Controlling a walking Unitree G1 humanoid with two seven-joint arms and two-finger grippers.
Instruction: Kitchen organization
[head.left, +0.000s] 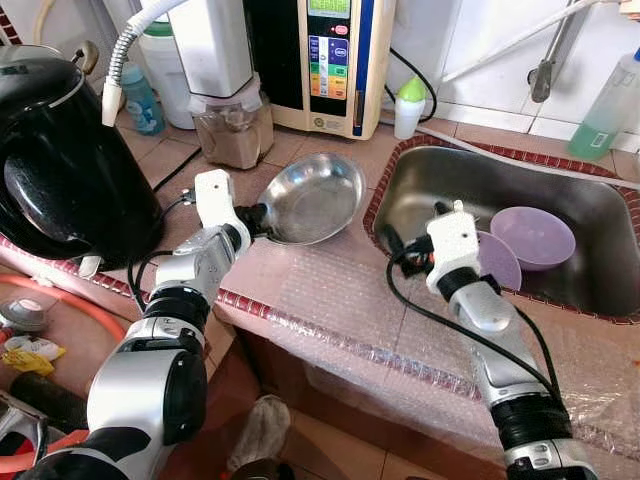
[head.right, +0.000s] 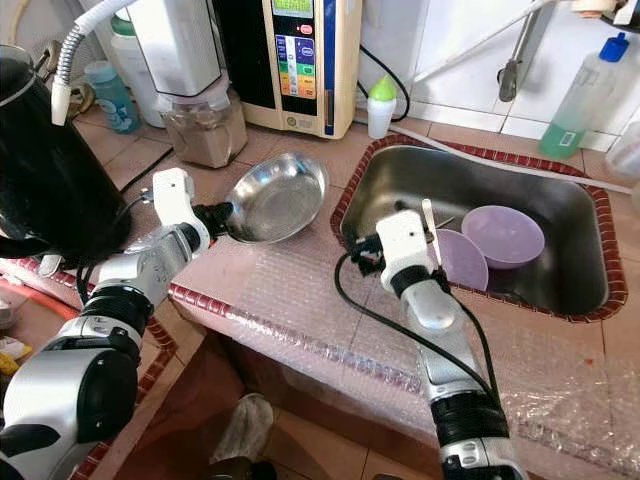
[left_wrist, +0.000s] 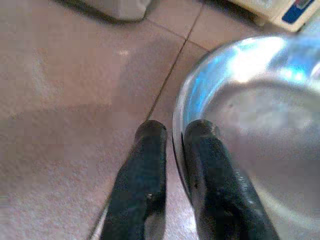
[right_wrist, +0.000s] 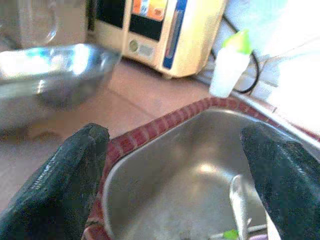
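The far end of the faucet pipe (head.left: 556, 45) is cut off at the top edge, and the right gripper's (right_wrist: 175, 175) fingertips are hard to see from the head views because its white wrist covers them. What lies on the sink bottom near the purple bowls is too small to tell.

The left gripper (left_wrist: 172, 135) is clamped on the near-left rim of the steel bowl (head.left: 312, 197) — one finger (left_wrist: 142, 170) outside the wall, the other inside, almost together. The bowl is tilted, over the tiled counter (head.left: 300, 290), left of the sink (head.left: 410, 195).

The right gripper is at the sink's near-left corner, fingers wide apart, holding nothing. Two purple bowls (head.left: 532, 236) lie in the sink, just right of this gripper — one partly hidden behind its wrist.
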